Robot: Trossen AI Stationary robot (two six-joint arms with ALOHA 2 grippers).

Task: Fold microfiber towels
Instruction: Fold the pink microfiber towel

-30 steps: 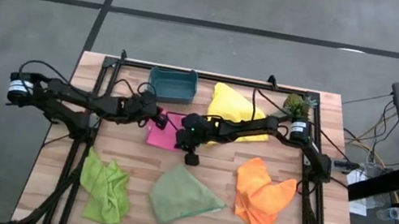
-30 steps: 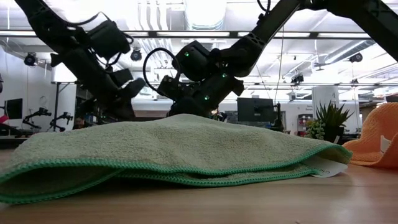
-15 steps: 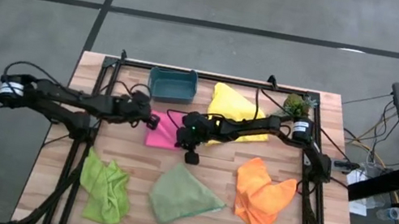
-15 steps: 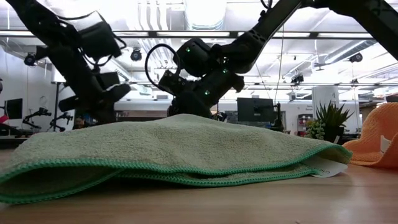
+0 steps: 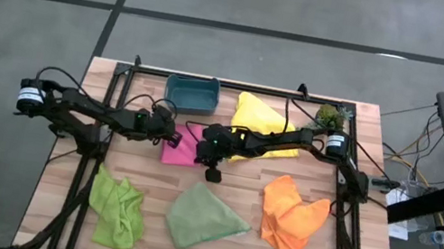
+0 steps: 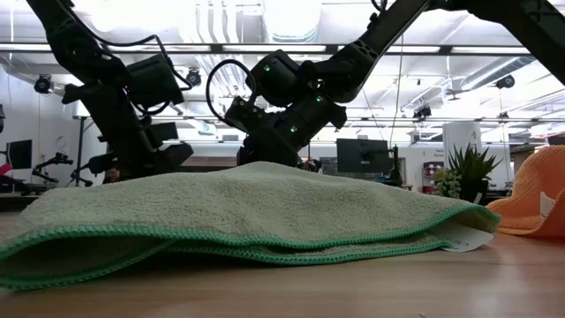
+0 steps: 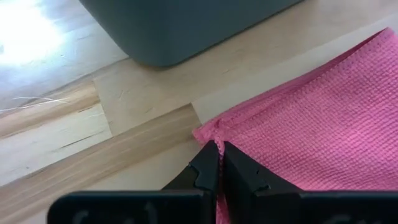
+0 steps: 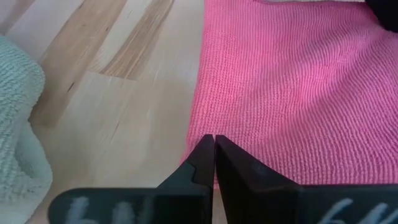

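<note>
The left end effector (image 7: 217, 163), having swung back in, is pinching a corner of the small pink square microfiber towel (image 7: 311, 137) while the right end effector (image 8: 214, 163) is clamping its opposite edge, readying a fold.

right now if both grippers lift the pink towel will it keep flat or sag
Probably sag: the pink towel looks like thin woven cloth, puckering where the left gripper pinches its corner. Likely light; the right gripper holds only its edge.
</note>
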